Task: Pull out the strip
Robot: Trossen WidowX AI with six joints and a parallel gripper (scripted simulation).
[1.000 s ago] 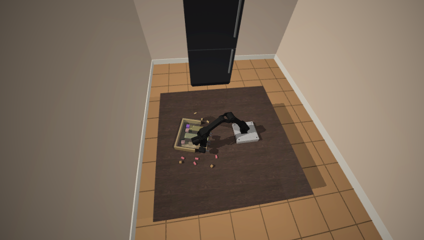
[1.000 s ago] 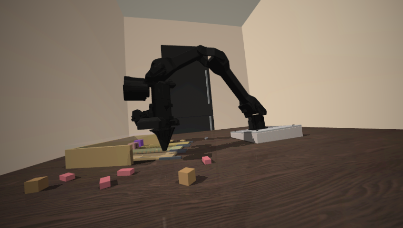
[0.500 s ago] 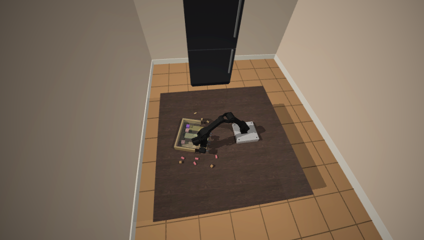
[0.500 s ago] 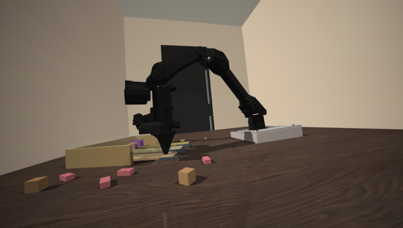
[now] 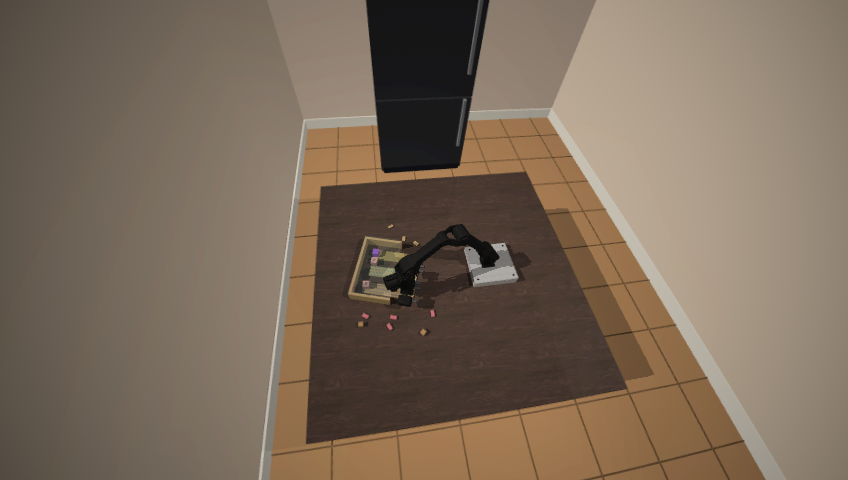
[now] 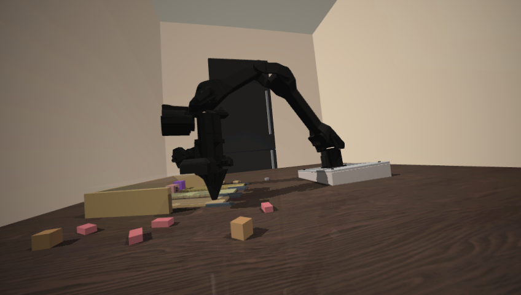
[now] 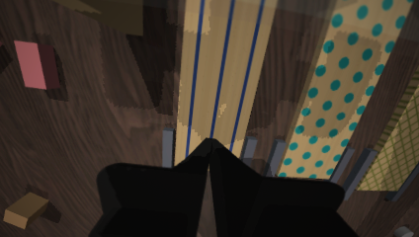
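Note:
A tan open-fronted tray [image 5: 355, 274] [image 6: 128, 203] holds several patterned strips side by side. My gripper [image 5: 404, 299] [image 6: 214, 197] [image 7: 209, 143] is shut, points straight down, and its tip rests at the near end of the tan strip with blue lines [image 7: 222, 74] [image 6: 215, 201]. A dotted strip [image 7: 336, 84] and a cross-hatched strip [image 7: 401, 148] lie to its right. Two pink labelled cubes [image 5: 374, 260] [image 5: 365, 283] [image 6: 179, 184] and a purple cube [image 5: 375, 252] sit on strips deep in the tray. One pink cube [image 6: 171, 187] in the tray shows in the exterior view. No cube in the tray shows in the wrist view.
Loose pink and tan blocks lie on the dark table in front of the tray: a tan block [image 6: 241, 228] [image 7: 25, 209] and pink blocks [image 6: 266, 207] [image 6: 162, 222] [image 7: 31, 64]. The arm's grey base [image 5: 490, 264] [image 6: 347, 172] stands to the right. A black fridge [image 5: 425, 83] is behind.

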